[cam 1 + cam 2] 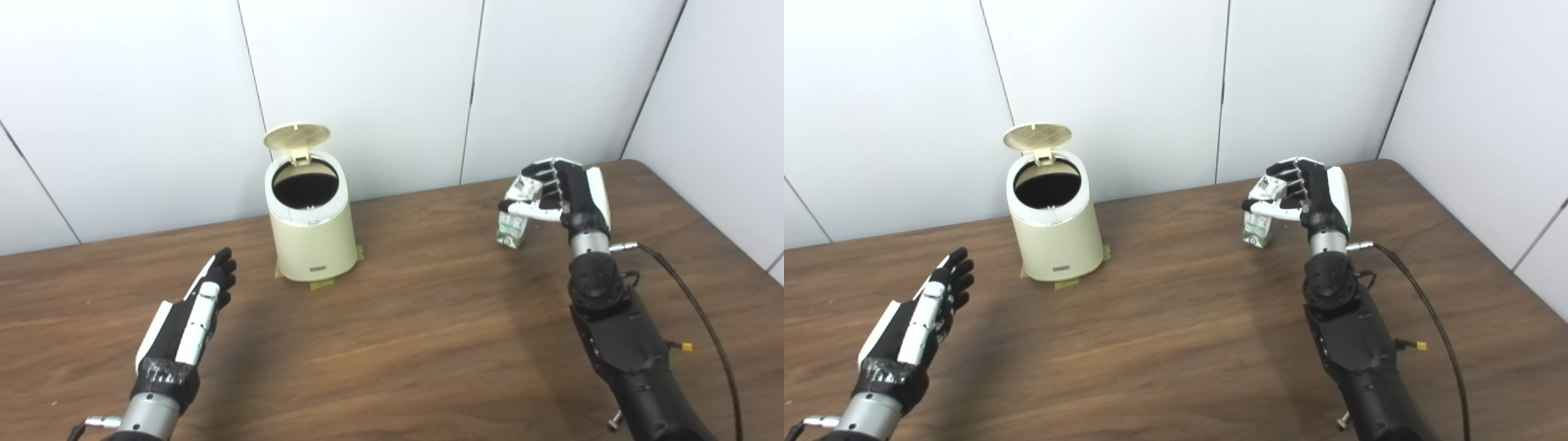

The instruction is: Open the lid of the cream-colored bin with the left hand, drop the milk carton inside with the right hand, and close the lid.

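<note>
Milk carton [513, 222] green-and-white, print unreadable, clasped by right hand [560, 193], cream-colored bin [311, 229] lid [297, 137] raised, small illegible front label, left hand [199, 306] flat, fingers spread, empty.

The bin [312, 239] left of centre is cream-coloured, with a paler, whitish ring around its mouth and a black inside. Its lid [297, 136] is a slightly darker tan-cream with a fine grid pattern on the underside. Olive-yellow tape [321, 284] shows at the bin's foot. The milk carton [513, 220] at the far right is white with green print and a grey-patterned top. The tabletop [416, 331] is dark brown with a streaky wood grain. The left hand [202, 300] is black with white panels and dark fingertips. The right hand [566, 193] is black with white panels too. The wall [367, 79] is white with thin dark seams.
</note>
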Motion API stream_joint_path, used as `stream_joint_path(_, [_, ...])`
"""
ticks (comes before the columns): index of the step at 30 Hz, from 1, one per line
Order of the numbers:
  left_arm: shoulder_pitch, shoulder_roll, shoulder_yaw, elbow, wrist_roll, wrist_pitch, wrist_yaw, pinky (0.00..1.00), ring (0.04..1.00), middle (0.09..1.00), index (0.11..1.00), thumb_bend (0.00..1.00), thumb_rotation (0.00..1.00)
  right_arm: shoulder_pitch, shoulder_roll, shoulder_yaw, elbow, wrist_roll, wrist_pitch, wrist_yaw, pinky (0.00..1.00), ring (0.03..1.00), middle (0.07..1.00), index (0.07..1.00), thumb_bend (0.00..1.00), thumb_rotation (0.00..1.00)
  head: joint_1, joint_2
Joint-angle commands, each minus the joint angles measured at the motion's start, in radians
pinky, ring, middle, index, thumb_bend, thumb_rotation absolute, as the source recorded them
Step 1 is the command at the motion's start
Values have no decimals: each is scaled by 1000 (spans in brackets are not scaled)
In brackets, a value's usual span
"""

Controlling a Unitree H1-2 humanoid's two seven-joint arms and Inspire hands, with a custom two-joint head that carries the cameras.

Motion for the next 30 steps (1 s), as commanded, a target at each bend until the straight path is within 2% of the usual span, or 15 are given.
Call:
stream_joint_path(1, [-23, -4, -3, -20, 6, -17, 9, 991, 980, 971, 992, 448, 1000, -80, -1, 6, -87, -6, -4, 11, 382, 413, 503, 482, 520, 0, 6, -2])
stream_joint_path(4, [-21, -12, -5, -16, 12, -20, 15, 987, 976, 968, 990, 460, 998, -95, 6, 33, -143, -31, 10, 32, 405, 421, 502, 476, 521, 0, 29, -11])
stream_joint_path(7, [-19, -22, -6, -13, 12, -21, 19, 994, 978, 969, 992, 462, 987, -115, 25, 59, -214, -61, 73, 54, 421, 433, 492, 478, 522, 0, 56, -18])
stream_joint_path(9, [-16, -30, -8, -11, 13, -24, 22, 992, 976, 968, 996, 458, 973, -129, 40, 76, -264, -67, 112, 79, 493, 469, 484, 476, 522, 0, 74, -24])
stream_joint_path(12, [-15, -34, -16, -5, 25, -29, 24, 986, 974, 968, 1000, 459, 975, -149, 65, 96, -318, -64, 141, 110, 387, 424, 495, 487, 521, 0, 97, -29])
stream_joint_path(15, [-12, -37, -25, 0, 39, -32, 27, 982, 972, 969, 1000, 486, 980, -176, 91, 113, -349, -52, 145, 136, 351, 394, 496, 500, 519, 0, 122, -33])
stream_joint_path(19, [-10, -51, -32, 9, 50, -34, 33, 991, 975, 970, 1000, 521, 973, -224, 127, 141, -365, -76, 164, 156, 314, 375, 493, 522, 515, 0, 150, -39])
stream_joint_path(23, [-12, -71, -35, 19, 55, -37, 47, 999, 981, 970, 1000, 472, 987, -270, 164, 157, -350, -76, 169, 164, 328, 377, 494, 506, 517, 0, 182, -44])
stream_joint_path(30, [-17, -91, -41, 43, 72, -47, 61, 1000, 987, 977, 1000, 462, 1000, -332, 223, 207, -302, -108, 148, 169, 346, 379, 498, 515, 516, 0, 222, -58])
